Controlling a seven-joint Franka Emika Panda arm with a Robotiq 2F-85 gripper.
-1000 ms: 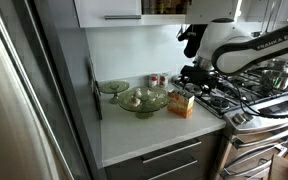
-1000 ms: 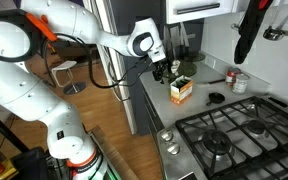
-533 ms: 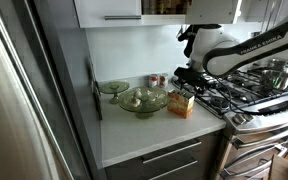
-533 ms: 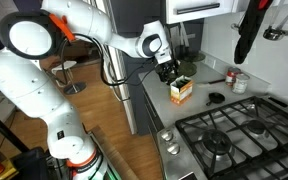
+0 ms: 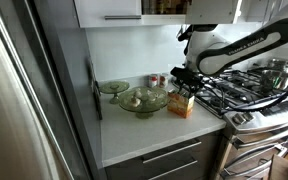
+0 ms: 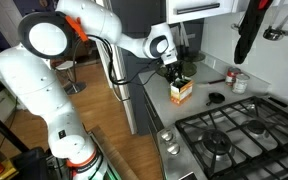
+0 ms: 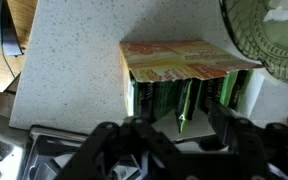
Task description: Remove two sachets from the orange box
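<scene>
The orange box (image 5: 181,103) stands on the white counter next to the glass bowl; it also shows in an exterior view (image 6: 181,91). In the wrist view the orange box (image 7: 179,60) is open toward the camera, with several green and dark sachets (image 7: 164,97) standing in it. One sachet (image 7: 184,108) sticks out a little toward my gripper. My gripper (image 7: 181,135) is open, its fingers on either side of that sachet and not closed on it. In both exterior views the gripper (image 5: 185,82) (image 6: 174,73) hangs just above the box.
A clear glass bowl (image 5: 142,99) with food sits beside the box and shows in the wrist view (image 7: 269,40). A glass dish (image 5: 112,87) and cans (image 5: 156,80) stand behind. A gas stove (image 6: 234,135) borders the counter. A small can (image 6: 240,82) stands near the wall.
My gripper has moved along the counter toward the orange box and come down over its open end. The box and the bowl have not moved.
</scene>
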